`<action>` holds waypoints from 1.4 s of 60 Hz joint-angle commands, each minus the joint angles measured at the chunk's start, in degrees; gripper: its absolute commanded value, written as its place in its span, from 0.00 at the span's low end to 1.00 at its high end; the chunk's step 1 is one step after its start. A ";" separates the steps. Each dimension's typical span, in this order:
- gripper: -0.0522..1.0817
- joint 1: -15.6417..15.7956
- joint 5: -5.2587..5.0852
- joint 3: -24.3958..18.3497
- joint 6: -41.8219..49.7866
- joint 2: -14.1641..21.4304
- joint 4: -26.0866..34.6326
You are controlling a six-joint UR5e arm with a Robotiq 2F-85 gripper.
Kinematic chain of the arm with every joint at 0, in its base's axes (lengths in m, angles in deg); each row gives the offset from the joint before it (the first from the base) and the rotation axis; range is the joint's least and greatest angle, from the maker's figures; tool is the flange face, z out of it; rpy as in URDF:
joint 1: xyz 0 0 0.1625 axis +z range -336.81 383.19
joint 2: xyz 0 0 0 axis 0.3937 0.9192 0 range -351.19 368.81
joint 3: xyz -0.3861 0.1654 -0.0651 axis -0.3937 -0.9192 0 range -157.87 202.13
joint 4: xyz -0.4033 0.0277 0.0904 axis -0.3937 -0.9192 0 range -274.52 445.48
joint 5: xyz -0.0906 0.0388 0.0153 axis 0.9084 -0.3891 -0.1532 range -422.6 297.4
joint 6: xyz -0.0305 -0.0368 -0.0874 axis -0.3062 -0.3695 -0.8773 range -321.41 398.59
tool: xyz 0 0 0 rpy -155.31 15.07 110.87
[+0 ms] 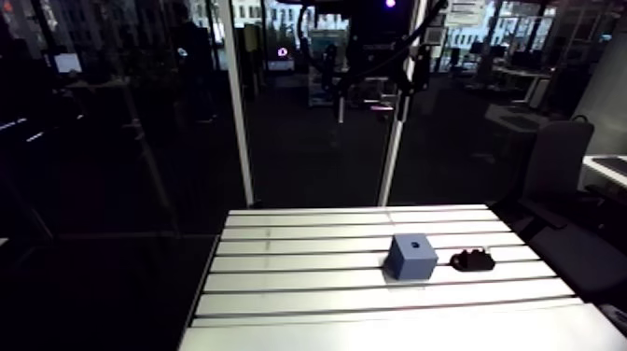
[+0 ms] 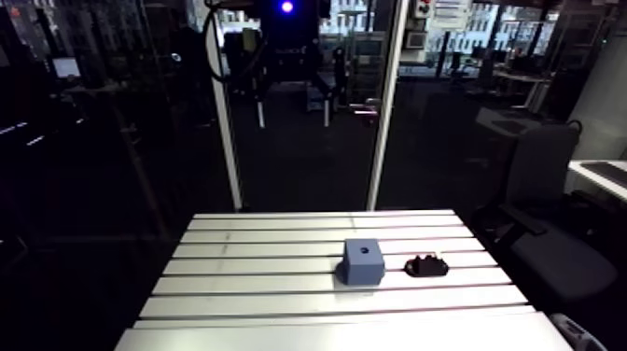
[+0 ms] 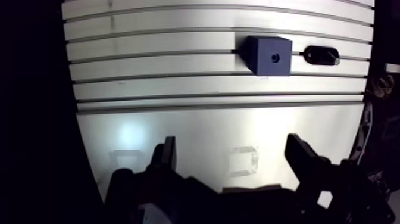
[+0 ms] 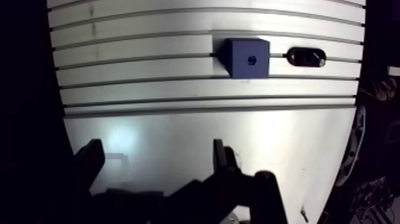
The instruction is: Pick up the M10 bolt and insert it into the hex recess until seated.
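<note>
Two fingers [image 3: 168, 156] apart, end effector [image 3: 232, 149] above table [image 3: 178, 122]

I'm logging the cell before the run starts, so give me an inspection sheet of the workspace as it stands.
Surface: slotted aluminium table, carrying only two things.
Job's things: blue block stands upright, with a small recess in its top face. A dark piece lies beside it without touching it; it is likely a holder with the bolt in it, but too dark to confirm.
Clutter: nothing seen.
Grippers: claw is open and holds nothing, over bare table well short of the block.
Cables: nothing seen on the table.
Surroundings: glass and upright posts, with office chairs and desks beyond.
</note>
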 commanded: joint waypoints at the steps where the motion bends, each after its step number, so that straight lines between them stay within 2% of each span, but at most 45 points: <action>1: 0.05 4.91 -0.09 1.58 0.28 1.14 -2.99; 30: 0.05 5.00 -0.09 1.49 0.37 1.14 -3.00; 51: 0.05 4.93 0.43 0.89 -0.50 1.07 -3.16; 59: 0.05 4.74 0.59 1.12 -3.51 0.90 -3.15; 66: 0.06 2.96 1.45 1.98 -6.96 0.95 -4.79; 68: 0.06 0.73 1.97 2.49 -8.46 0.96 -6.38; 70: 0.06 0.73 1.97 2.49 -8.46 0.96 -6.38; 72: 0.06 -1.90 2.42 3.11 -10.35 0.96 -7.33; 76: 0.06 -4.14 2.46 3.81 -12.62 0.96 -7.95; 84: 0.08 -5.28 2.53 5.14 -15.95 0.96 -10.74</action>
